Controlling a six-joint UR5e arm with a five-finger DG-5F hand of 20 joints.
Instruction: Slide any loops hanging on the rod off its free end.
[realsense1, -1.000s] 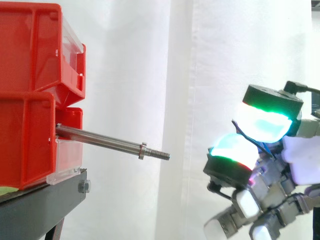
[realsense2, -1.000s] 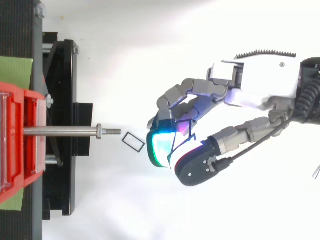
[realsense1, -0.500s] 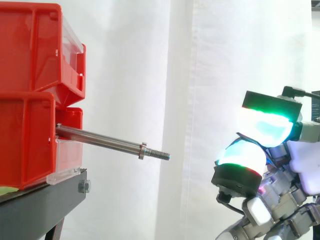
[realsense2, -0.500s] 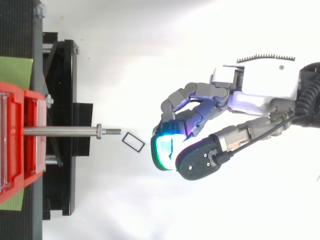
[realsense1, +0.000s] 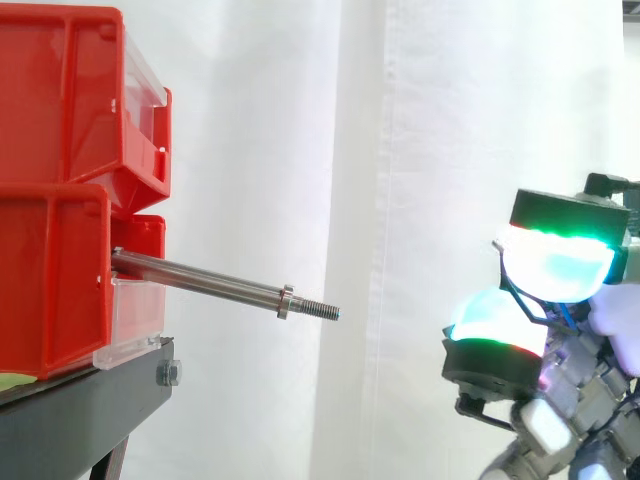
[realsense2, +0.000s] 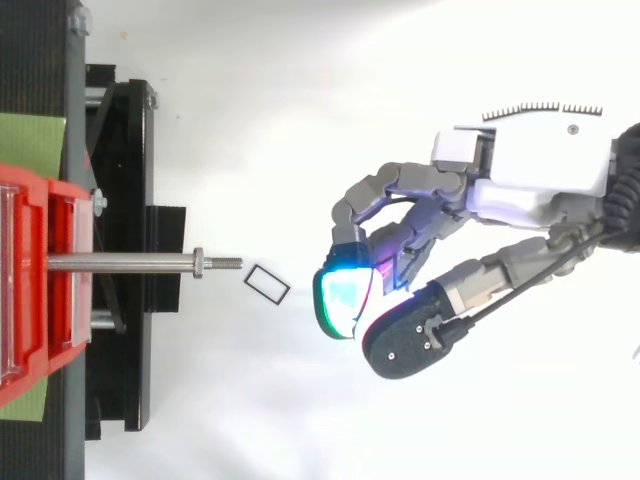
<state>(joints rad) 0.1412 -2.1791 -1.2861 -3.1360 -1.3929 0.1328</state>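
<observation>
Hand (realsense2: 520, 165) is seen at right with fingers curled. A thin blue loop (realsense1: 521, 298) is pinched between two green-cyan glowing pads (realsense1: 556, 268). The loop is held well apart from the rod (realsense1: 200, 281), out beyond its threaded free end. The rod is fixed in the red bins (realsense1: 60, 200) and tilted slightly down toward the free end. The bins are carried on a black stand (realsense1: 85, 400). A white curtain (realsense1: 400, 150) is noted behind. The white surface (realsense2: 300, 420) below is marked with a small black-outlined rectangle (realsense2: 266, 284) just past the rod tip.
</observation>
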